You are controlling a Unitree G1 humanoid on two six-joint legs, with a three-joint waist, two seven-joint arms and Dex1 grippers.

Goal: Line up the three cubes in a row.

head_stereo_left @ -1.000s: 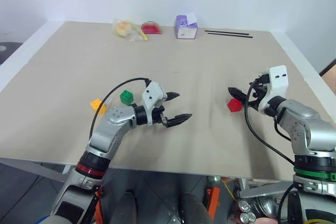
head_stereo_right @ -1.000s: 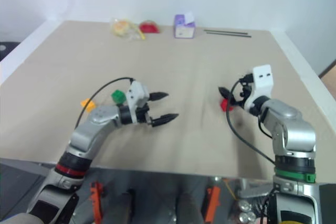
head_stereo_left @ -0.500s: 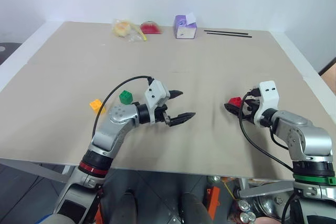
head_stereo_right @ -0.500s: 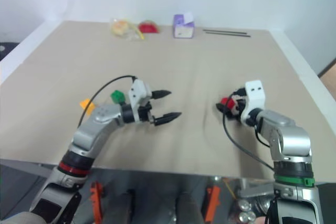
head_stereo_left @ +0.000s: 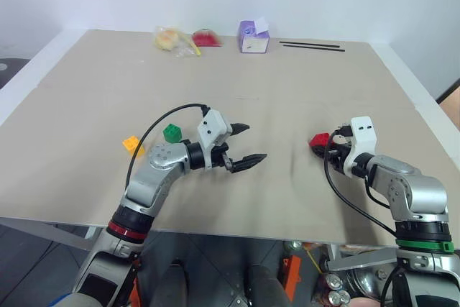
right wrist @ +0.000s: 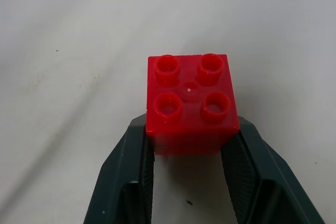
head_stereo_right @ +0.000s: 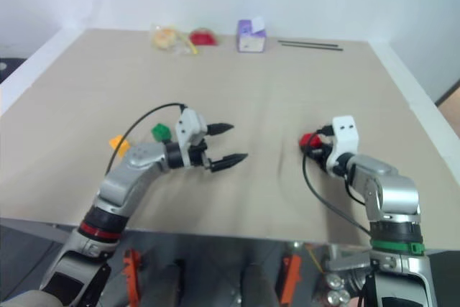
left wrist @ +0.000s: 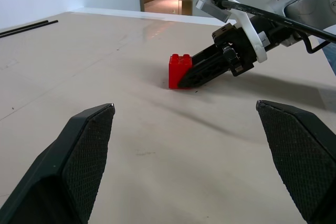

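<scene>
Lowered since a moment ago, my right gripper (right wrist: 190,145) now has its two fingers pressed against the sides of the red cube (right wrist: 189,101), which sits studs-up on the table (head_stereo_left: 302,84) toward my right. Well apart on my left, the green cube (head_stereo_left: 172,133) and the yellow-orange cube (head_stereo_left: 131,144) lie near each other behind my left forearm. My left gripper (head_stereo_left: 246,143) hangs mid-table with fingers spread wide, holding nothing, pointing across at the red cube.
</scene>
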